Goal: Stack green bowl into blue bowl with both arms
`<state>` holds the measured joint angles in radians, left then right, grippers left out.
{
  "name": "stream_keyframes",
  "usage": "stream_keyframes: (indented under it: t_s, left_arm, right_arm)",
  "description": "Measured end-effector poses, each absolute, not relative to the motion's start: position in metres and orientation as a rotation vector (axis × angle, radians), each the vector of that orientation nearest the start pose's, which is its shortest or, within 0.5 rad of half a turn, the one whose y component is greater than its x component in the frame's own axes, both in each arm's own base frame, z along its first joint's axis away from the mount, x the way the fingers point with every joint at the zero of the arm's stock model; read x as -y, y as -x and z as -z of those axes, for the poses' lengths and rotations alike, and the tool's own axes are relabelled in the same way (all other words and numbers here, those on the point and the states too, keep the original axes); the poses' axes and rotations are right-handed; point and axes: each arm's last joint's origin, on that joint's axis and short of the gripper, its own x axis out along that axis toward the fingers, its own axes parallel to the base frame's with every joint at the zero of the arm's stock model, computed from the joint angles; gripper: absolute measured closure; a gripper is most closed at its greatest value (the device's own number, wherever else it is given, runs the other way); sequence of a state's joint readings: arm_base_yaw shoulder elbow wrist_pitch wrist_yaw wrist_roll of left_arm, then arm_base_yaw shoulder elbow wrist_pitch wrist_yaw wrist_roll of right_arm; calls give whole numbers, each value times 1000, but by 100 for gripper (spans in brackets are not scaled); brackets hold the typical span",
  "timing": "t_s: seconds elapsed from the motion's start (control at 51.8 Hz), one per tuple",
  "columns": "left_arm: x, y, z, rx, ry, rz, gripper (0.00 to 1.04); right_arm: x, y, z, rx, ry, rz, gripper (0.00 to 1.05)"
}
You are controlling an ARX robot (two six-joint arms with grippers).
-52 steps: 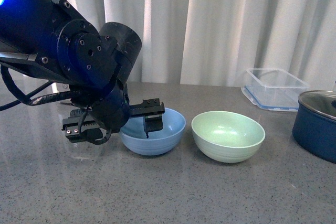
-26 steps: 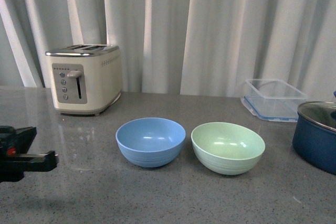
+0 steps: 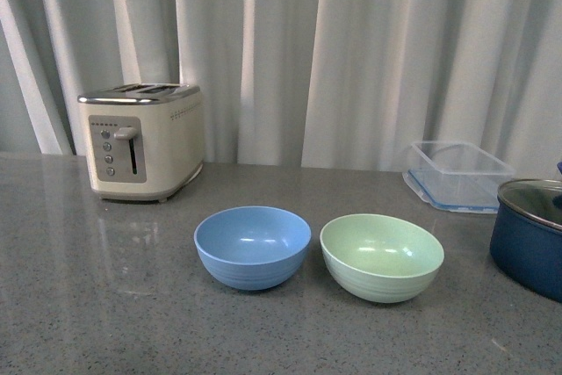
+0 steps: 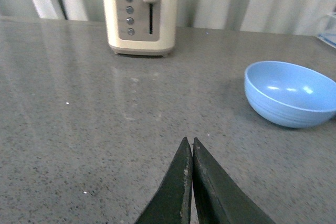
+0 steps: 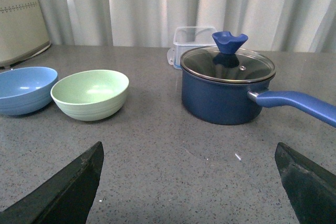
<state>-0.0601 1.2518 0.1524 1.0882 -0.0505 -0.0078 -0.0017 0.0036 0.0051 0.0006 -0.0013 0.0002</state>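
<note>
The blue bowl stands empty on the grey counter, and the green bowl stands empty just to its right, a small gap between them. Neither arm shows in the front view. In the left wrist view my left gripper is shut and empty above bare counter, well short of the blue bowl. In the right wrist view my right gripper is open wide and empty over the counter, short of the green bowl and the blue bowl.
A cream toaster stands at the back left. A clear plastic container is at the back right. A dark navy pot with glass lid is at the right edge, its long handle pointing off to the right in the right wrist view.
The left arm, which hung over the blue bowl a second ago, has drawn back to the left and out of the front view. The bowls have not moved.
</note>
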Motion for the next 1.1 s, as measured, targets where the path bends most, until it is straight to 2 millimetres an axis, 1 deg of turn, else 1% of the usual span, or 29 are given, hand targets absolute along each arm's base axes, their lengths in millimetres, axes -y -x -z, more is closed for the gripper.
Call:
stream_keyframes:
  t_s: [0.155,0.27,0.58,0.831,1.101]
  left_arm:
    - [1,-183,-162,-15,7,-3,101]
    - [0,-171,-162,-12,7,0,101]
    - [0,-149,-163,-13,7,0,101]
    - [0,-135,-171,12,7,0,101]
    - [0,-125,-173,22,7,0,101]
  right_arm:
    - [0,-98,-165,2,0,0,10]
    - [0,-98,-165,2,0,0,10]
    - [0,-98,-165,2,0,0,10]
    - [0,-98,-165,2,0,0,10]
    - [0,-98,-165,2,0,0,10]
